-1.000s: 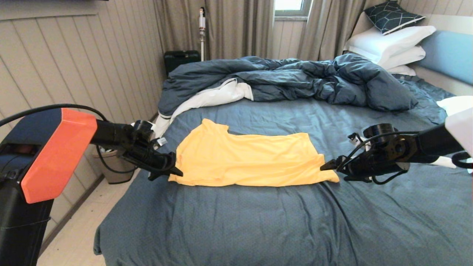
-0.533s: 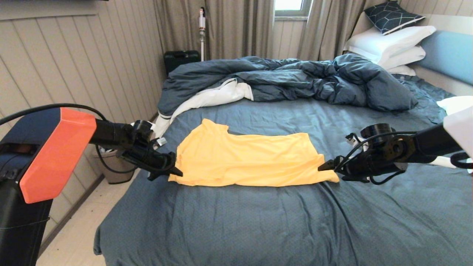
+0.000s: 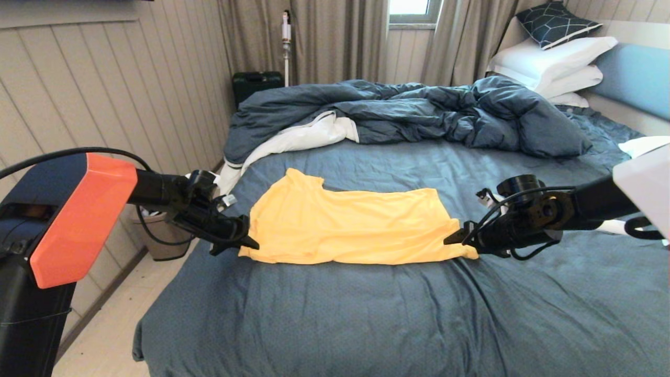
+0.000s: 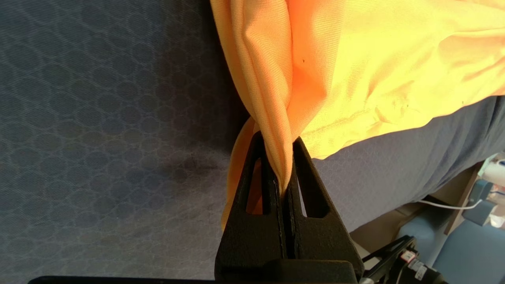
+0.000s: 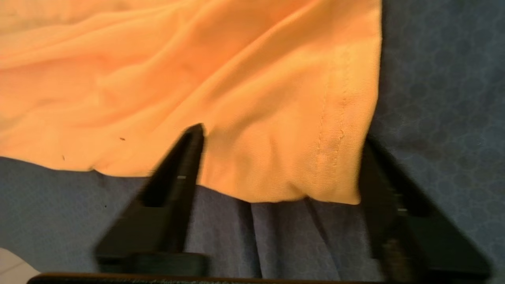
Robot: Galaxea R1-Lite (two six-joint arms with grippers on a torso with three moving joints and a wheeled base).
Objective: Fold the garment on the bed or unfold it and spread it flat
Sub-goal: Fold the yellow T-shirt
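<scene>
Left gripper (image 3: 250,243) pinches T-shirt (image 3: 345,225) corner; right gripper (image 3: 454,239), jaws apart, straddles opposite hem corner, ungripped. Next fold pending.

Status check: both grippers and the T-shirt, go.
Left gripper shut on yellow T-shirt corner. Right gripper open, jaws straddling the opposite corner. Shirt flat on bed. Nothing in the way.

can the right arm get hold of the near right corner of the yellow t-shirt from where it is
Probably yes: the right gripper has its fingers open astride the yellow T-shirt corner on the sheet, nothing between. The left gripper pinches the opposite end.
</scene>
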